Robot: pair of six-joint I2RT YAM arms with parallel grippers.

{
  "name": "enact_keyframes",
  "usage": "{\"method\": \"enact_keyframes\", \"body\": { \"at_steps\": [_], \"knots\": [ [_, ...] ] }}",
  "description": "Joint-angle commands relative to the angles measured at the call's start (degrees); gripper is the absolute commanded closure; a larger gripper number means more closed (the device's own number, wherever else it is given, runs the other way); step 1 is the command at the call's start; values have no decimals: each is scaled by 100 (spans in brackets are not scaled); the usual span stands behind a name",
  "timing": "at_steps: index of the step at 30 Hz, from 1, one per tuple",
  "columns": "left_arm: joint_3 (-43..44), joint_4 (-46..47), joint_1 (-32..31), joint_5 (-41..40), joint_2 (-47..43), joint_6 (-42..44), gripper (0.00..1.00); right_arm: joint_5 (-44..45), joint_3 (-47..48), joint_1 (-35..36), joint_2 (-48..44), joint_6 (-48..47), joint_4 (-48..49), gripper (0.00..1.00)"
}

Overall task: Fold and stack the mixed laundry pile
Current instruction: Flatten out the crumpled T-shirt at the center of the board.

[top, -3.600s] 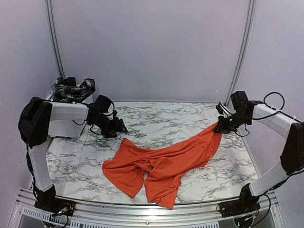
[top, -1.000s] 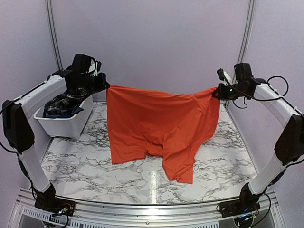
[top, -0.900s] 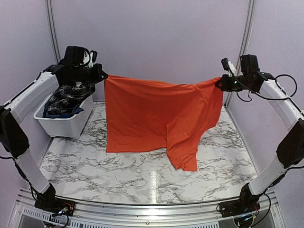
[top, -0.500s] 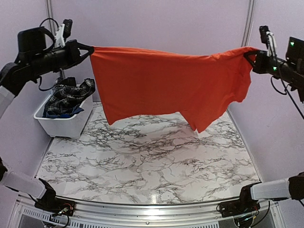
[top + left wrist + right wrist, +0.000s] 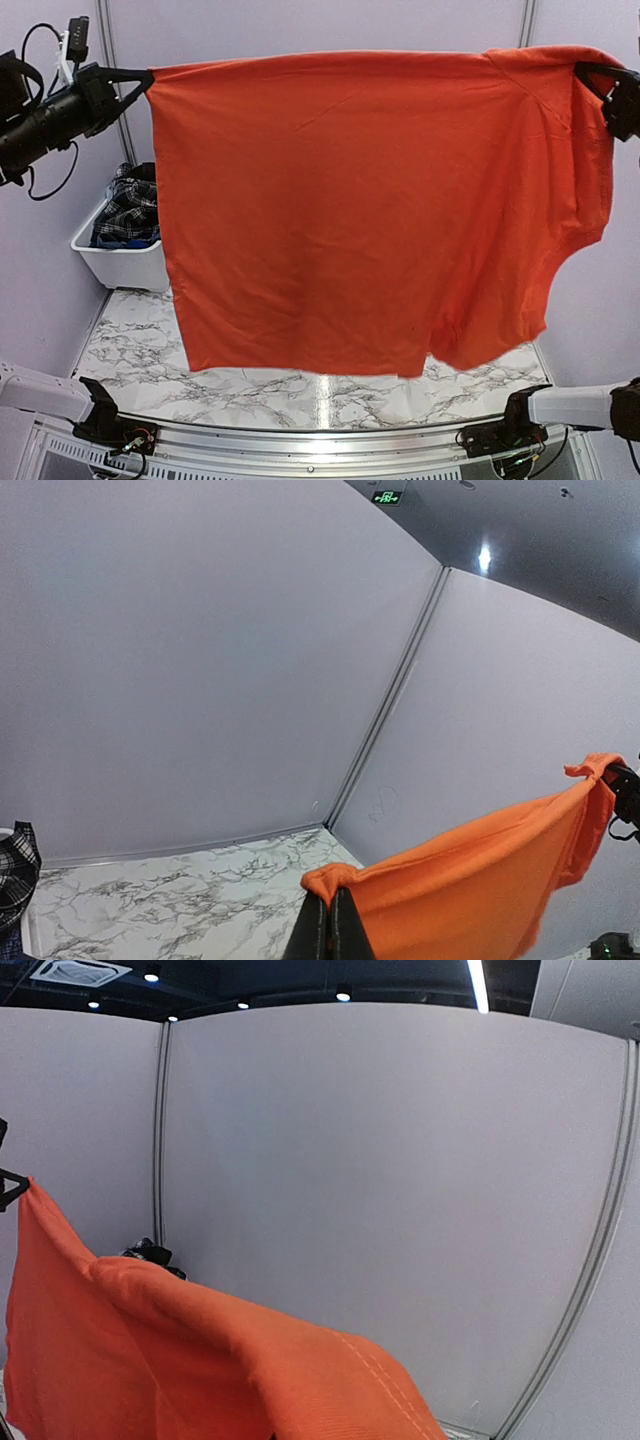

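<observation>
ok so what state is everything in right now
orange T-shirt: unfolded, held up and spread out between both tools, hanging
left tool: shut on one top corner
right tool: shut on the other top corner
plaid piece: crumpled in the bin
white bin: upright, holding laundry

pale lilac panel walls (image 5: 150, 680); marble-patterned tabletop (image 5: 130, 345); dark ceiling (image 5: 250, 978) with small bright lights (image 5: 344, 997)

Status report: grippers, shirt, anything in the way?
Both shut: left gripper, right gripper, each on the orange T-shirt. Shirt hangs spread between them. White bin, plaid cloth at left, apart.
</observation>
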Motion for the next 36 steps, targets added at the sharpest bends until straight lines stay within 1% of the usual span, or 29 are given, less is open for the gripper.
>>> {"method": "enact_keyframes", "body": {
  "at_steps": [1,4,6,8,9,10,11,12,13,14,15,16,17,19,21,23,25,28,31,34,36],
  "knots": [
    [-23,-163,19,-907,522,233,100,385,-726,26,716,-188,298,100],
    [-295,-131,260,-1334,1035,264,100,435,-1918,26,981,-329,1058,100],
    [-566,-13,581,-1268,1418,208,100,414,-2635,30,1210,-350,1699,100],
    [-911,219,822,-1439,1822,204,100,356,-3110,33,1607,-389,2237,100],
    [-1096,388,949,-1389,2046,235,100,366,-3261,30,1852,-403,2457,98],
    [-1208,537,1024,-1493,2293,272,100,387,-3319,30,2182,-412,2637,94],
    [-1274,663,1101,-1592,2563,271,100,426,-3303,32,2554,-412,2760,83],
    [-1316,825,1169,-1498,2870,383,100,462,-3153,43,2975,-443,2776,68],
    [-1240,881,1207,-1494,3212,505,86,750,-2884,55,3479,-466,2597,52],
    [-957,740,1226,-1669,3643,568,60,1058,-2458,59,3958,-407,2362,36],
    [-660,561,1231,-1827,4029,626,24,1337,-1961,70,4660,-365,1989,14],
    [-386,420,1245,-2073,4472,624,5,1624,-1366,77,5124,-353,1598,3],
    [-31,254,1277,-2189,4720,600,2,1869,-862,93,5453,-340,1322,2],
    [364,73,1364,-2228,5080,526,1,2265,-295,122,5813,-290,1153,2],
    [619,-72,1419,-2359,5290,513,1,2459,-123,119,5874,-173,1180,2],
    [823,-288,1437,-2657,5462,487,1,2427,-136,114,5834,-152,1205,2],
    [886,-433,1441,-2552,5539,523,1,2210,-239,119,5785,-166,1127,1],
    [552,-429,1426,-2033,5395,584,1,1516,-685,137,5625,-102,967,3],
    [-43,-346,1392,-1384,5077,648,1,923,-1629,272,5208,122,1203,7],
    [-593,-275,1337,-841,4845,675,4,604,-2451,522,4876,364,1509,9],
    [-938,-242,1282,-662,4780,679,7,479,-2850,661,4809,446,1644,10]
  ]
}}
